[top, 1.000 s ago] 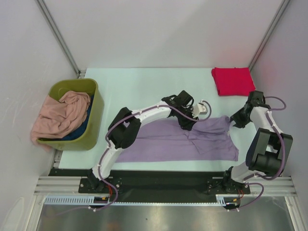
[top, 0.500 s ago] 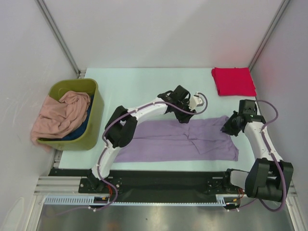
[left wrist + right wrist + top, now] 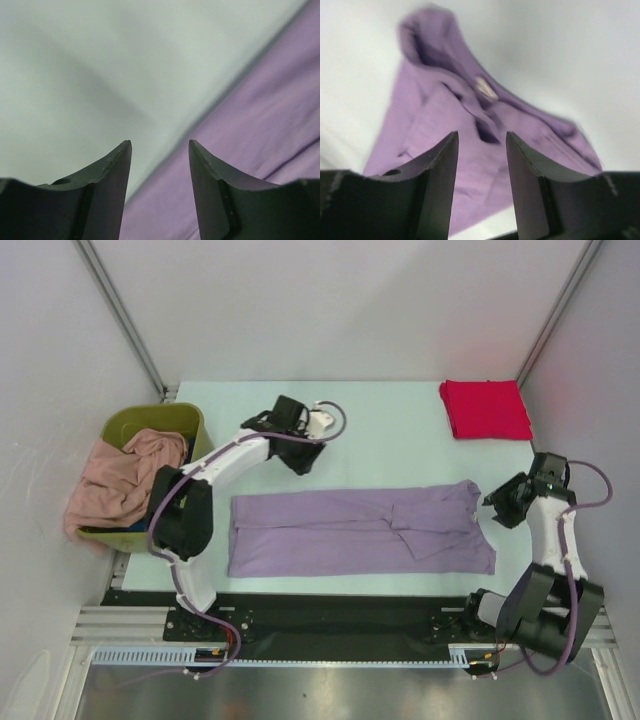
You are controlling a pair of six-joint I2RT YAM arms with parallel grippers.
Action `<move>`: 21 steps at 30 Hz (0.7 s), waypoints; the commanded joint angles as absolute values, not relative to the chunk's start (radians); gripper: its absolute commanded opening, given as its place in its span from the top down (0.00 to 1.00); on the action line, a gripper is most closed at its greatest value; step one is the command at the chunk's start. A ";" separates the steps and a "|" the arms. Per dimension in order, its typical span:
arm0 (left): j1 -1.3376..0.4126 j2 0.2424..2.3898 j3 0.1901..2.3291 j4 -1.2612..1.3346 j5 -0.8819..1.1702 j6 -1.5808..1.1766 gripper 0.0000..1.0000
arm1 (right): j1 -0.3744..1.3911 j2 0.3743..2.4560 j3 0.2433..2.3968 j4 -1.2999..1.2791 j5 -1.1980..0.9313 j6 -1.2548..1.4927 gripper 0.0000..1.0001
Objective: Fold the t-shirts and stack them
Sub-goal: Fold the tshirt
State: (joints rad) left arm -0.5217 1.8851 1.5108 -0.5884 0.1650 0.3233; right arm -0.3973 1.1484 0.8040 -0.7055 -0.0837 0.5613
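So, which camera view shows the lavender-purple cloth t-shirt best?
The top external view. There the lavender-purple cloth t-shirt lies spread flat, with nearly its whole outline visible. The left wrist view shows only a blurred strip of it along one straight edge. The right wrist view shows one end with its folds, out of focus.

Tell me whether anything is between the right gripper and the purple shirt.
Nothing visible is. The right gripper hangs open just off the right end of the lavender shirt, and its wrist view shows only shirt and bare table ahead of it. The folded red shirt lies farther back, off that path.
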 commanded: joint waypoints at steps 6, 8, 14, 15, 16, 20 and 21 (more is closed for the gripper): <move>-0.316 1.706 1.240 -0.546 0.064 0.367 0.38 | -0.281 1.500 1.026 -0.528 -0.229 0.408 0.48; -0.285 1.726 1.204 -0.525 0.043 0.382 0.39 | -0.239 1.546 1.034 -0.493 -0.184 0.417 0.49; -0.236 1.758 1.144 -0.499 0.040 0.419 0.43 | -0.224 1.644 1.066 -0.466 -0.075 0.446 0.59; -0.235 1.758 1.134 -0.492 0.028 0.425 0.44 | -0.224 1.658 1.068 -0.463 -0.058 0.445 0.67; -0.235 1.761 1.117 -0.489 0.028 0.429 0.45 | -0.224 1.660 1.068 -0.465 -0.043 0.448 0.80; -0.235 1.795 1.092 -0.492 0.023 0.427 0.51 | -0.253 1.651 1.062 -0.460 -0.003 0.462 0.91; -0.233 1.799 1.088 -0.491 0.020 0.423 0.51 | -0.262 1.655 1.060 -0.454 -0.015 0.462 0.91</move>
